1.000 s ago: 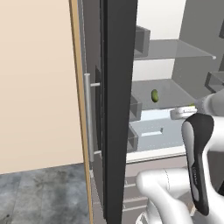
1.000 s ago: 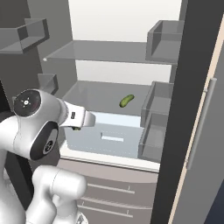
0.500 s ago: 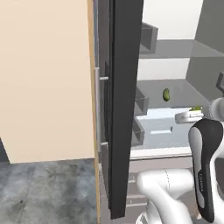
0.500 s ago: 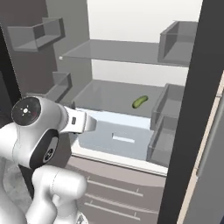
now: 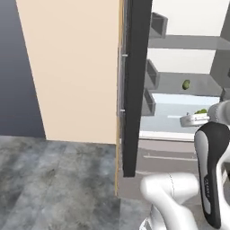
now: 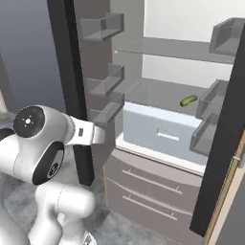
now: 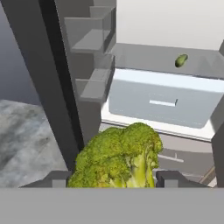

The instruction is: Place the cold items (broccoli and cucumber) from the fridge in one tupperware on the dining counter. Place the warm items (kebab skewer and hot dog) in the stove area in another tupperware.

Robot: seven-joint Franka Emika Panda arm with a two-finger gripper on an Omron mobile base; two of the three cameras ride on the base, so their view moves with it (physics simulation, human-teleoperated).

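Broccoli [image 7: 119,156] is clamped in the end effector [image 7: 114,178], florets bulging up betw. the two dark fingertips [image 7: 169,178] in the hand view; a sliver of green is also seen at the wrist in the left base view [image 5: 201,111]. So one cold item is judged already out of the fridge [image 6: 158,72] and in transit.

Cucumber [image 7: 181,60] is left on the fridge shelf [image 6: 158,93] above the pale drawer [image 6: 160,129], well apart from the end effector: ahead and up-right per the hand view. Its long axis is seen running diagonally across the shelf, roughly upper-right to lower-left in the right base view [image 6: 188,100].

Fridge doors are seen open both sides. No tupperware or counter is identifiable, so the drop-off direction can't be judged; a turn away from the fridge is prob. needed next.
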